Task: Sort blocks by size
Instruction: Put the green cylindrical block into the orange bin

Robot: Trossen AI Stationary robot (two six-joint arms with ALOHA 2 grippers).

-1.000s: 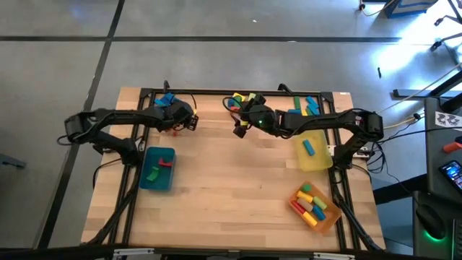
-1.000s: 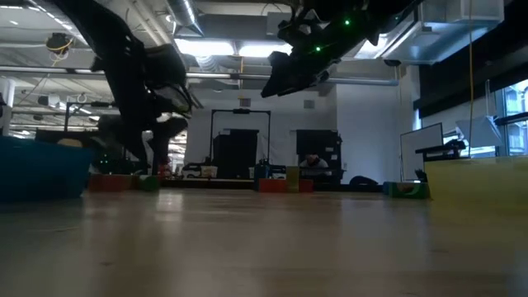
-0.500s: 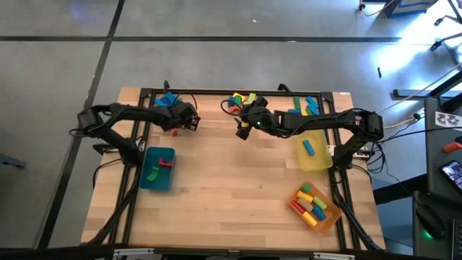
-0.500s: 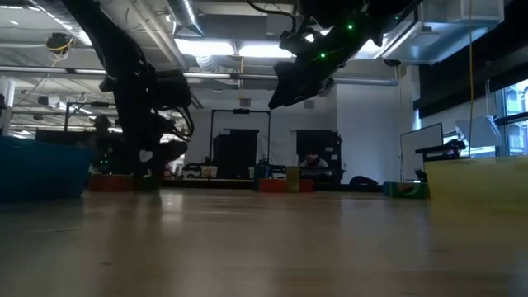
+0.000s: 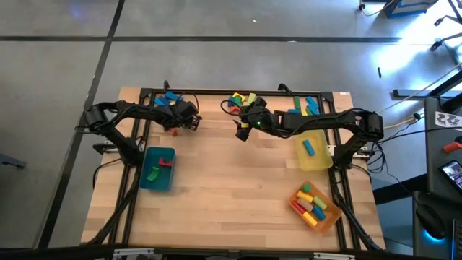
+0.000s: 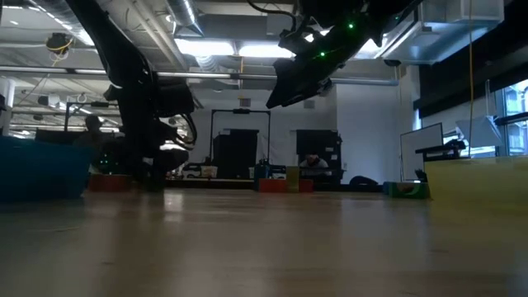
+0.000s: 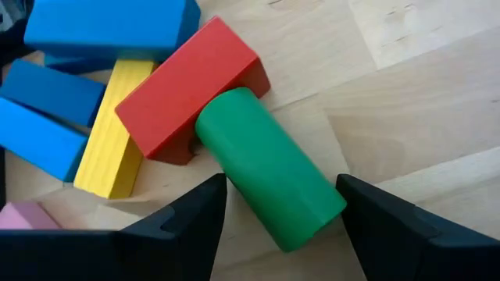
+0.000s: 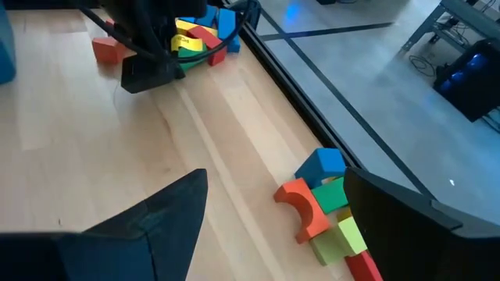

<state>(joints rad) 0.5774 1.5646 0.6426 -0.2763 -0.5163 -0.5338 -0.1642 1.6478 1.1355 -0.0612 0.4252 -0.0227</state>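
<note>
**Left arm lines up on a green cylinder**

High view: the left end effector (image 5: 189, 120) sits low over the far-left pile of blocks (image 5: 169, 100); the right end effector (image 5: 240, 130) hovers near the middle pile.

Left wrist view: fingers spread either side of a green cylinder (image 7: 267, 190) lying against a red block (image 7: 190, 90) on the table (image 7: 422, 101). Likely next: close squarely without catching the red one.

Right wrist view: its fingers are spread and empty.
</note>
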